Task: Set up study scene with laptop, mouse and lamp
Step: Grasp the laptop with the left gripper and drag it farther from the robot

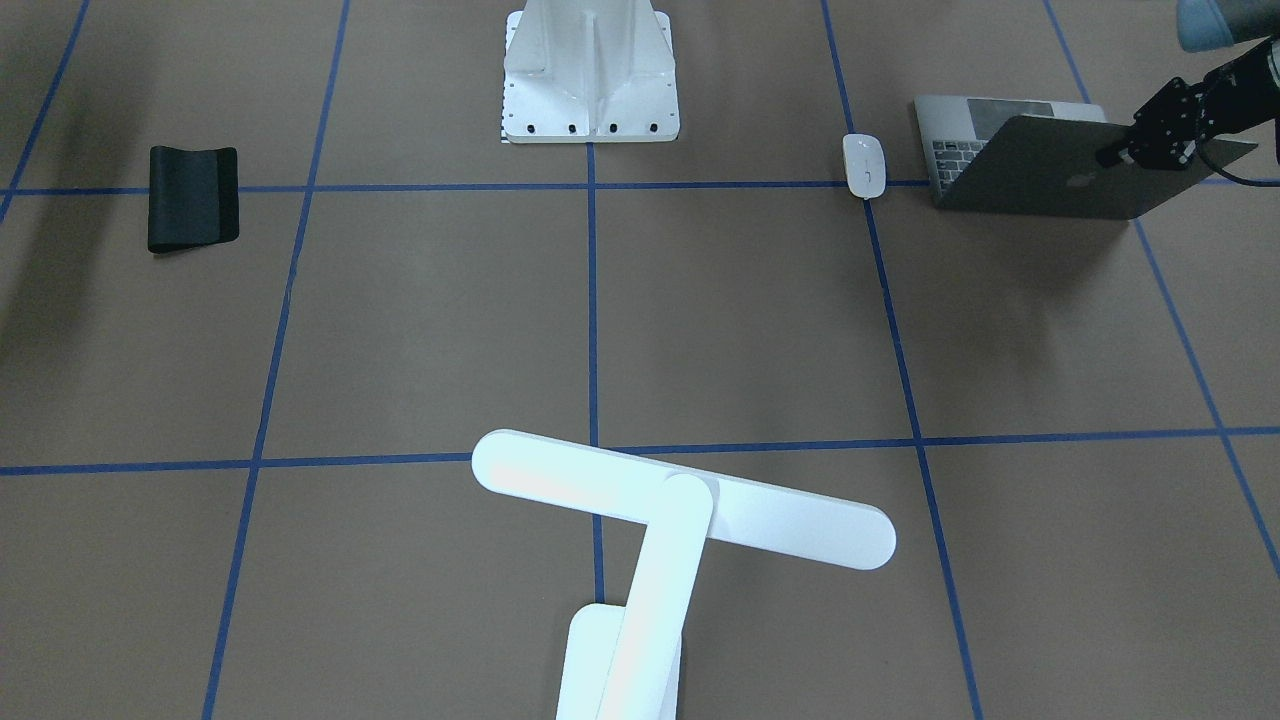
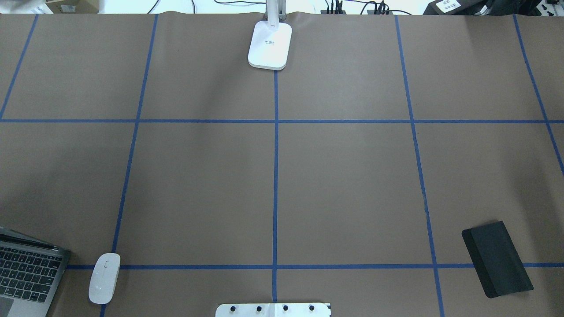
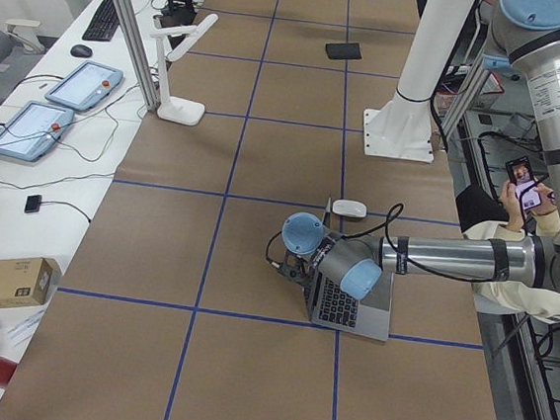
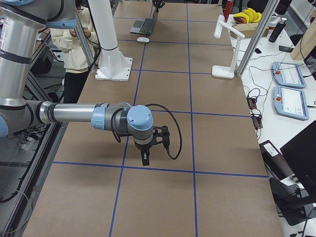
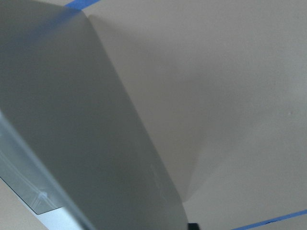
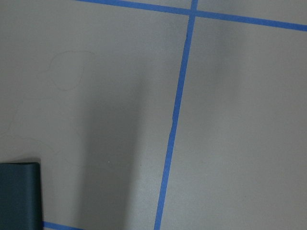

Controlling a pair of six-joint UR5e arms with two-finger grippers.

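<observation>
The table is covered in matte brown paper and divided into large squares by lines of blue tape. At the top centre of the front-facing view a white ribbed metal pedestal is bolted down, with a row of dark bolt heads along its flat foot.

At the bottom centre of that view the lamp is seen. It is smooth white plastic, with a long flat bar head with rounded ends set crosswise on a slanted flat arm over a rounded rectangular base.

The laptop is placed at the upper right. It is slim brushed grey metal, with its lid raised partway, the logo on the outer face and black keys showing behind it. The lid's top edge is being closed on by the black left gripper: one finger is laid on the outer face and the other is hidden behind the lid.

A flat black pad, rectangular with one rolled edge, is laid at the far left. The mouse, a glossy white oval, is set on a tape line just left of the laptop, apart from it.

The right gripper is seen only in the right side view, pointed down over bare paper at lower centre. It is wide open.
</observation>
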